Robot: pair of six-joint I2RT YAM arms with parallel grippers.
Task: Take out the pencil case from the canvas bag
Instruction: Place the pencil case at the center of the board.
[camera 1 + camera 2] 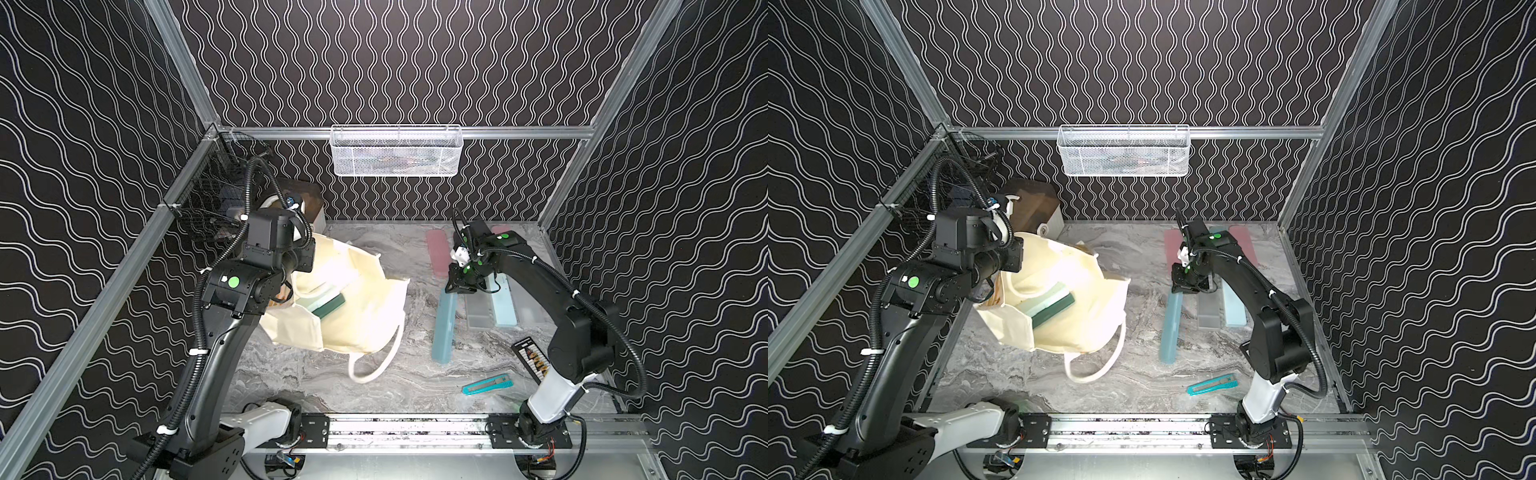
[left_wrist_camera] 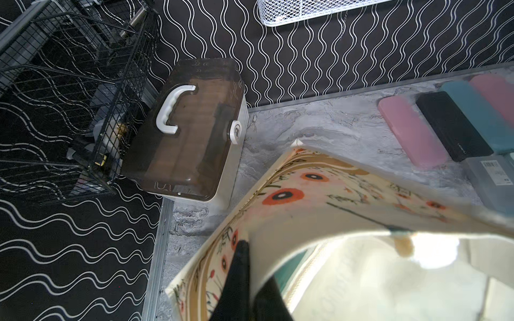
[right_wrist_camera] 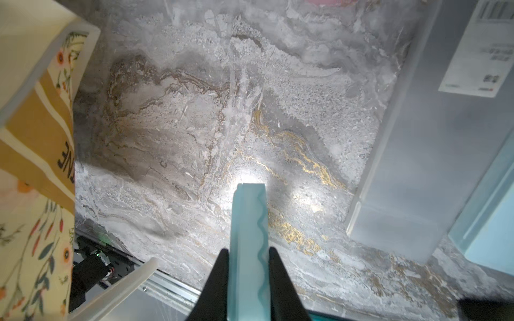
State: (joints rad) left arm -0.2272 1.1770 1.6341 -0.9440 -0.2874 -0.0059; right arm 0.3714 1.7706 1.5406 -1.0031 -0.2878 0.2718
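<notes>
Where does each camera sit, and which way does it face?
Both top views: high in front, looking down and back over the grey marble table; left arm, right arm show.
Left wrist: left arm, facing the back wall; left gripper pinches the cream floral canvas bag.
Right wrist: right arm, facing down at the table; right gripper clamps a translucent light-blue pencil case.
Shared: both wrists see the bag's floral side.

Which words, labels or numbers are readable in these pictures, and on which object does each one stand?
"NE": visible end of a cut-off word on the tan band of the canvas bag.
Barcode label on the grey case: too blurred to read.
Black card on the table: print too small to read.
</notes>
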